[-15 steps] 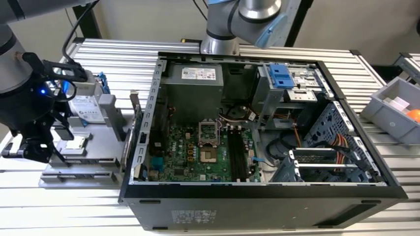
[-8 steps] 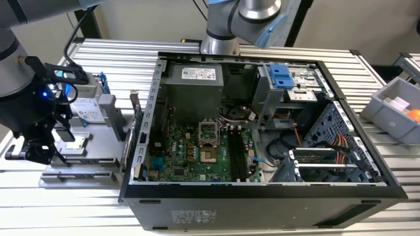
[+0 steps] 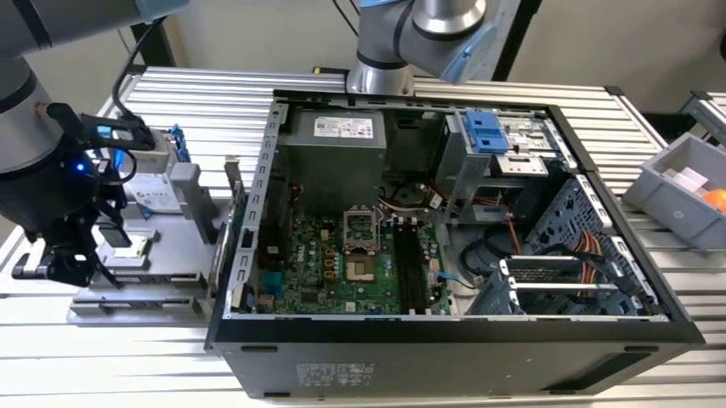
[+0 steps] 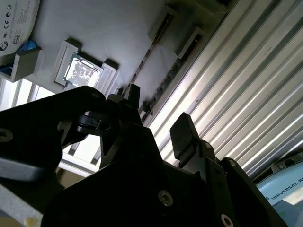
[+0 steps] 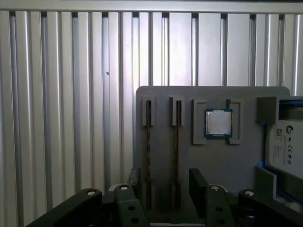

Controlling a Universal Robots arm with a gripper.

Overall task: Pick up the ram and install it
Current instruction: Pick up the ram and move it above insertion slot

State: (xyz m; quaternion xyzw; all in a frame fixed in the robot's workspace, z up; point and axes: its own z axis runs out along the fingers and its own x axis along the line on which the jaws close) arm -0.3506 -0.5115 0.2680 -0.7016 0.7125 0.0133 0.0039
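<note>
Two ram sticks stand on edge in parallel slots of a grey holder tray (image 5: pixel 213 161): one ram stick (image 5: pixel 147 151) and a second ram stick (image 5: pixel 177 151) in the first wrist view. In the second wrist view they appear as thin dark strips (image 4: pixel 154 45). My gripper (image 5: pixel 165 182) hovers over the near end of these sticks, open, its fingers (image 5: pixel 198 182) spread wider than the pair and holding nothing. In the exterior view the gripper (image 3: pixel 80 265) hangs over the tray at the left of the open computer case (image 3: pixel 454 340).
On the tray a processor chip (image 5: pixel 218 123) sits in a square pocket beside the sticks, and a silver hard drive (image 5: pixel 286 142) lies past it. The motherboard (image 3: pixel 340 268) with long black slots (image 3: pixel 411 268) lies inside the case. A grey bin (image 3: pixel 686 191) stands at the exterior view's right.
</note>
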